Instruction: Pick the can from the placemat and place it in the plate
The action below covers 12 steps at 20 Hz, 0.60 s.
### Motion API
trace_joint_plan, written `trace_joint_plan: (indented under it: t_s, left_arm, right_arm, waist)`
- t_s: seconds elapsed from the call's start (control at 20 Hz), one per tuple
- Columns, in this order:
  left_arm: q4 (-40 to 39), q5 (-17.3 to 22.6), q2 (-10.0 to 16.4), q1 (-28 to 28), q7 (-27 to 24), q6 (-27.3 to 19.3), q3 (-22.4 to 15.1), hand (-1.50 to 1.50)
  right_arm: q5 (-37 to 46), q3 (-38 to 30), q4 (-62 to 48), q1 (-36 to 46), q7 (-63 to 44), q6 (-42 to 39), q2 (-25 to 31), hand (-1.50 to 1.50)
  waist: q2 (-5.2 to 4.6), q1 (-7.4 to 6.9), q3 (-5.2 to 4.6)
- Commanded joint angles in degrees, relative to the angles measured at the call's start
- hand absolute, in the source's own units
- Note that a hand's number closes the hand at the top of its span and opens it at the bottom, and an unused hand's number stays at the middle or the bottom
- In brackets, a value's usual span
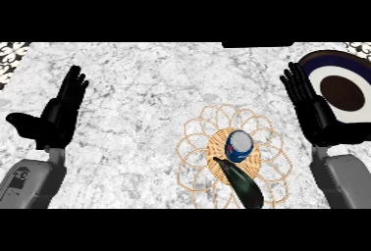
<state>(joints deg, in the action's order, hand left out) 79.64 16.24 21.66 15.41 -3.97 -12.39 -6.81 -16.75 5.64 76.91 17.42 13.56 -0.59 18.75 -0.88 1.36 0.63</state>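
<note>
the can point(239, 145) stands upright on the woven middle of the round placemat point(217, 151), at 5 o'clock on the marble table point(145, 73). a dark elongated thing point(243, 184) lies at its 6 o'clock, its tip by the can. the plate point(333, 59) sits at the can's 2 o'clock. the left hand point(58, 115) at 9 o'clock and the right hand point(315, 117) at 3 o'clock, beside the plate, have straight fingers and hold nothing.

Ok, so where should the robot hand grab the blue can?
Probably round its curved side, coming in from the right. The can looks upright on the placemat, top facing up. The right robot hand is nearest, open beside the plate. A dark long thing lies at its near side, so avoid that side.
</note>
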Motion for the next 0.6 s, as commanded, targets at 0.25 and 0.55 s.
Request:
trace_joint_plan:
  t_s: [0.25,0.55]
  left_arm:
    - [-5.8,-4.4,-1.1,-5.8,7.1,-3.3,-4.6,0.00]
    - [-1.3,-4.7,-2.9,-9.7,11.0,-5.9,-6.3,0.00]
  right_arm:
    - [-10.4,13.3,5.1,8.1,-12.8,-25.8,0.0,1.50]
    - [24.4,15.4,4.4,3.3,13.1,-8.4,9.3,1.50]
  waist:
    - [0.36,-4.57,-0.60]
    - [0.68,-2.71,-0.39]
